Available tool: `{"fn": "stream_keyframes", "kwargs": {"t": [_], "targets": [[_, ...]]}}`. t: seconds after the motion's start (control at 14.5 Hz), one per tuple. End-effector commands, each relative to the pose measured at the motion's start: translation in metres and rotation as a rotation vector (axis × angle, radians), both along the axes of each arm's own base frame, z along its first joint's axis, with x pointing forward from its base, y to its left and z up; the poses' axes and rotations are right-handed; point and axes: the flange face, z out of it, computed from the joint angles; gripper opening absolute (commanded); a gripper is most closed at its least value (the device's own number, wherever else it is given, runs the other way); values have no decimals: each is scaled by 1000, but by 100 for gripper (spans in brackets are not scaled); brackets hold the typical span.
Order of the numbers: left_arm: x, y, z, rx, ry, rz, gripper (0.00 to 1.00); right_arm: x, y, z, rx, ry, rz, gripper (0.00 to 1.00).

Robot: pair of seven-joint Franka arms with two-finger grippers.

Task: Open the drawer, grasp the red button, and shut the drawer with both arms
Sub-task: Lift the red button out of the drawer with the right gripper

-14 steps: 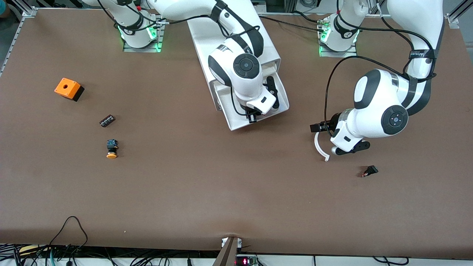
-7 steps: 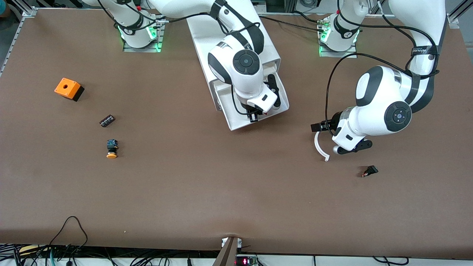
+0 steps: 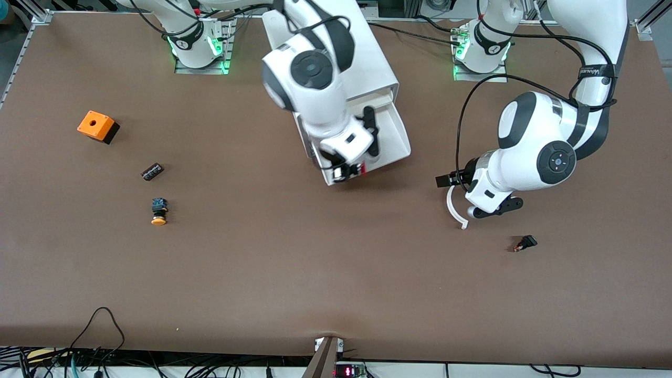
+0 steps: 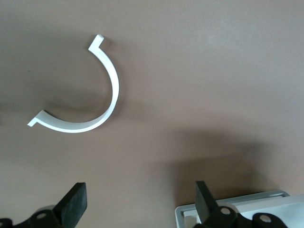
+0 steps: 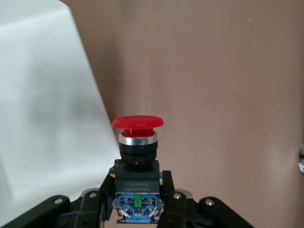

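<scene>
The white drawer (image 3: 401, 137) stands pulled out of its white cabinet (image 3: 367, 58), and its pale wall (image 5: 42, 118) fills one side of the right wrist view. My right gripper (image 3: 347, 169) (image 5: 137, 199) hangs over the drawer's front edge, shut on the blue-and-black body of the red-capped button (image 3: 360, 168) (image 5: 137, 142), which sits upright between the fingers. My left gripper (image 3: 449, 181) (image 4: 140, 197) is open over bare table, beside the drawer toward the left arm's end. A corner of the drawer (image 4: 237, 211) shows by one of its fingers.
A white curved strip (image 3: 452, 207) (image 4: 107, 95) lies on the table under the left hand. A small black part (image 3: 526, 243) lies nearer the camera. Toward the right arm's end are an orange box (image 3: 97, 126), a small dark part (image 3: 152, 171) and a yellow-capped button (image 3: 158, 211).
My right arm has lifted out of the drawer with the red button and shifted toward its own end of the table. The left arm has drifted slightly toward the drawer.
</scene>
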Motion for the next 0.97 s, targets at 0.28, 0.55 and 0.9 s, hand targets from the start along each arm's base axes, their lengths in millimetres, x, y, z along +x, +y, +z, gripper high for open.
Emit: {"fn": "stream_keyframes", "kwargs": {"t": [0.28, 0.55, 0.9], "targets": [[-8, -76, -27, 140, -131, 62, 100, 69, -97, -12, -37, -32, -236, 30], [-18, -123, -47, 116, -186, 49, 100, 99, -150, -25, -14, -11, -552, 31], [-49, -165, -57, 101, -147, -19, 100, 116, -207, -66, -33, 28, -908, 26]]}}
